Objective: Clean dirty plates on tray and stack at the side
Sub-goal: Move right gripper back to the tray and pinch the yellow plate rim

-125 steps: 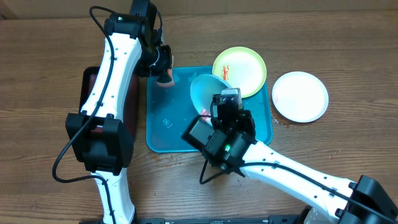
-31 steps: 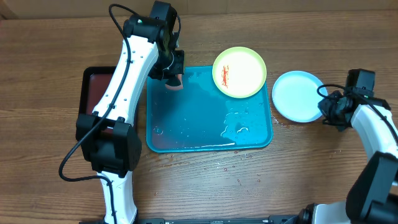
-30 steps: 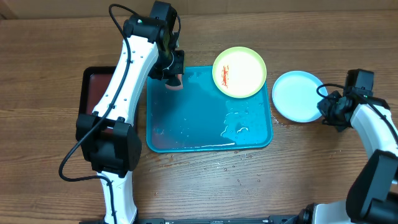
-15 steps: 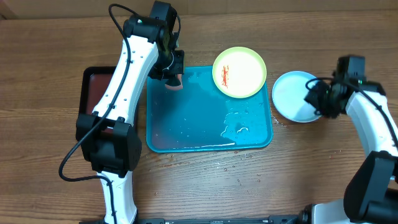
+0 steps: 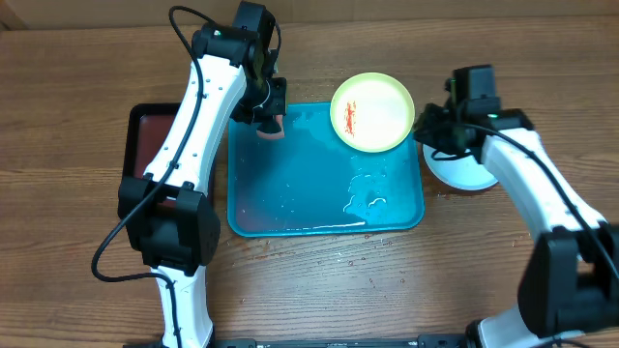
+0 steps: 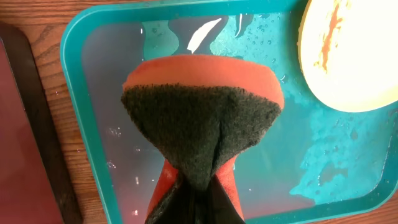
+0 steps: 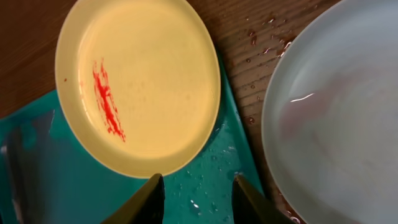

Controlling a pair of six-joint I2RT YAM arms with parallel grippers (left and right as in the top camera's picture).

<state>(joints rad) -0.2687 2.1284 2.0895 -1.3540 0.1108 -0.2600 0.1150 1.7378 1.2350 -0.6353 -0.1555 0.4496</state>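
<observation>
1. The wooden surface (image 5: 77, 116) carries everything.
2. The tray (image 5: 290, 193) lies at its middle, wet, with water pooled inside.
3. A black tray (image 5: 140, 126) with a dark red inside lies just left of it, partly under the left arm.
4. The yellow plate (image 5: 379, 111) rests on the tray's far right corner, overhanging the rim, with a red smear on its face.
5. The pale plate (image 7: 336, 124) sits wet on the surface just right of the tray.
6. The sponge (image 6: 202, 118), orange with a dark scouring face, is over the tray's far left corner.
7. The left fingers (image 5: 269, 118) are clamped on the sponge.
8. The right fingers (image 5: 432, 130) stand apart, holding nothing, above the gap between the plates.
</observation>
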